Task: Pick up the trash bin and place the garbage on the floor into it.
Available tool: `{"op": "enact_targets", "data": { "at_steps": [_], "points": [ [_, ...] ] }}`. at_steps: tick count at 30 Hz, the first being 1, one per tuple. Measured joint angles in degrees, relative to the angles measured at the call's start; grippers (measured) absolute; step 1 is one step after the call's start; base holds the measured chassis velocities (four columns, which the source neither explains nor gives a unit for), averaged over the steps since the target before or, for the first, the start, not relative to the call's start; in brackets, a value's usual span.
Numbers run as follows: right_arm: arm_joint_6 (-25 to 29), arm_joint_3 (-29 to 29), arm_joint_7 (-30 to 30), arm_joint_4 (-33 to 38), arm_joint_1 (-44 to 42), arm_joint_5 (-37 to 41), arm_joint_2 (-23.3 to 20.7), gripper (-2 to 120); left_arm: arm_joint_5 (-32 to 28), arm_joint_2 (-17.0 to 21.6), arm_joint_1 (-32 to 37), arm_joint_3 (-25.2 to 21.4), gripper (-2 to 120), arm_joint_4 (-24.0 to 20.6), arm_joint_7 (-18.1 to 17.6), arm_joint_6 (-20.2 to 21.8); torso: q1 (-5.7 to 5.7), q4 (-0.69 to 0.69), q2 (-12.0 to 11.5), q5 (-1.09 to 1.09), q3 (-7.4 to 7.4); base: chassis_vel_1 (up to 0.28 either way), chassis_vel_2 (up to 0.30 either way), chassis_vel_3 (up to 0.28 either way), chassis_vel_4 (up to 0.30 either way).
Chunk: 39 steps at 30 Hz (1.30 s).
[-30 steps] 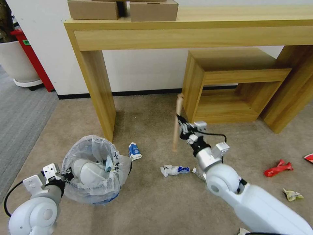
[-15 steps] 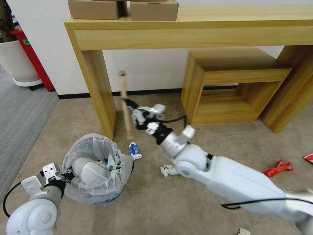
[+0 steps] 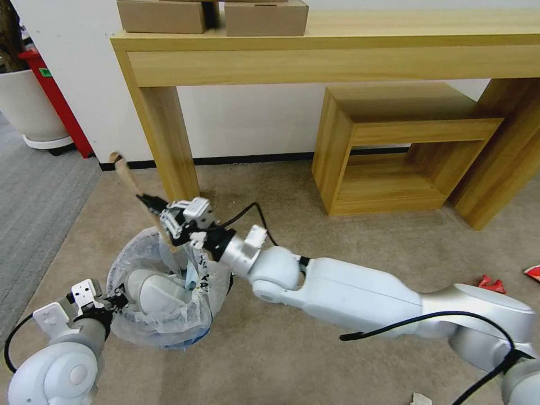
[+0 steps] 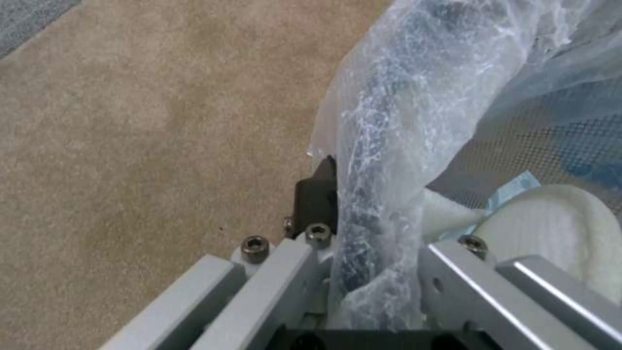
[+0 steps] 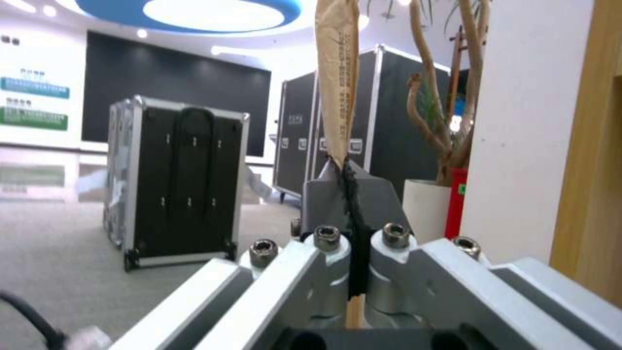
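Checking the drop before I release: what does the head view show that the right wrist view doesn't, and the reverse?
Head view alone: the trash bin, its rim held by the left hand, the right hand above the bin's far rim, and a red wrapper on the floor.
Right wrist view alone: black flight cases in the room behind.
Both: the long brown paper wrapper, tilted, clamped in the right hand.

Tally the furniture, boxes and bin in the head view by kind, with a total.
Cardboard boxes: 2
Wooden tables: 2
Trash bin: 1
Total: 5
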Motion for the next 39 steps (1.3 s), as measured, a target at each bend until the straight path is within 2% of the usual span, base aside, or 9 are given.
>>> {"op": "enact_targets", "data": {
  "at_steps": [9, 22, 25, 29, 31, 33, 34, 37, 39],
  "points": [
    [2.6, -0.21, -0.65, -6.7, -2.26, -4.66, 2.89, 0, -0.47, 0.31, 0.15, -0.07, 0, -0.32, -0.04, -0.07, 0.0, -0.01, 0.0, 0.01, 0.0, 0.0, 0.0, 0.0, 0.0],
    [3.09, -0.21, -0.97, -9.72, -5.25, -7.0, 3.54, 0, -0.68, 0.75, -0.13, -0.09, 0, 0.15, -0.04, -0.18, 0.0, -0.01, 0.0, 0.01, 0.0, 0.0, 0.0, 0.0, 0.0],
    [2.99, -0.14, -1.26, -9.85, -5.72, -7.1, 3.15, 14, -0.68, 0.8, -0.33, -0.02, 0, 0.51, -0.04, -0.18, 0.0, -0.01, 0.0, 0.01, 0.0, 0.0, 0.0, 0.0, 0.0],
    [2.9, -0.12, -1.35, -9.76, -5.78, -7.1, 3.02, 19, -0.68, 0.82, -0.38, 0.0, 0, 0.6, -0.04, -0.19, 0.0, -0.01, 0.0, 0.01, 0.0, 0.0, 0.0, 0.0, 0.0],
    [2.82, -0.09, -1.42, -9.67, -5.8, -7.1, 2.85, 32, -0.69, 0.82, -0.47, 0.04, 0, 0.71, -0.03, -0.19, 0.0, -0.01, 0.0, 0.01, 0.0, 0.0, 0.0, 0.0, 0.0],
    [2.81, -0.08, -1.43, -9.67, -5.82, -7.09, 2.83, 34, -0.69, 0.82, -0.5, 0.04, 0, 0.74, -0.03, -0.19, 0.0, -0.01, 0.0, 0.01, 0.0, 0.0, 0.0, 0.0, 0.0],
    [2.8, -0.08, -1.45, -9.66, -5.92, -7.09, 2.8, 44, -0.69, 0.82, -0.56, 0.06, 0, 0.82, -0.02, -0.2, 0.0, -0.01, 0.0, 0.01, 0.0, 0.0, 0.0, 0.0, 0.0],
    [2.79, -0.06, -1.47, -9.65, -6.06, -7.09, 2.79, 49, -0.69, 0.82, -0.62, 0.1, 0, 0.93, -0.02, -0.2, 0.0, -0.01, 0.0, 0.01, 0.0, 0.0, 0.0, 0.0, 0.0],
    [2.77, -0.05, -1.47, -9.65, -6.25, -7.09, 2.79, 61, -0.69, 0.8, -0.68, 0.15, 0, 1.03, -0.02, -0.21, 0.0, -0.01, 0.0, 0.01, 0.0, 0.0, 0.0, 0.0, 0.0]
  ]
}}
